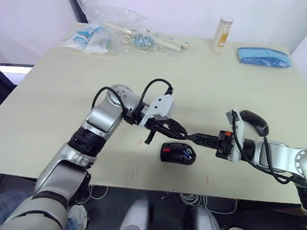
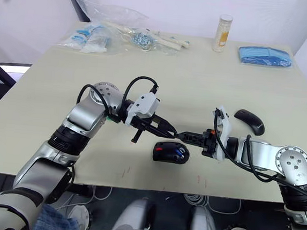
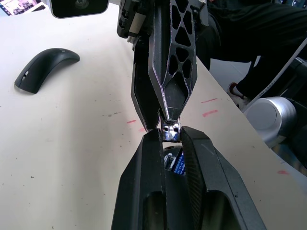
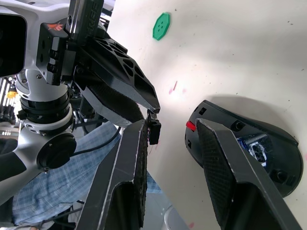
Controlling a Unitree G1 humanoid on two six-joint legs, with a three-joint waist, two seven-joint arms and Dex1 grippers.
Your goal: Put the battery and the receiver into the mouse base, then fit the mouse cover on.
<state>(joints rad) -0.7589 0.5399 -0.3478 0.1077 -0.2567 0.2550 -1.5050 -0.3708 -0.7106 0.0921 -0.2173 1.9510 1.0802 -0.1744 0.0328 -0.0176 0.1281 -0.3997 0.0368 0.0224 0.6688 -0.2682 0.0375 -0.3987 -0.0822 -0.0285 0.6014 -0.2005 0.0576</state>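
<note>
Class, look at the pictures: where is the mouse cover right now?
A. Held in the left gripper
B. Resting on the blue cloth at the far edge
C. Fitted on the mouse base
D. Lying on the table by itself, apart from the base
D: the cover lies alone on the table, off to the right of the open base, and neither gripper touches it.
</note>
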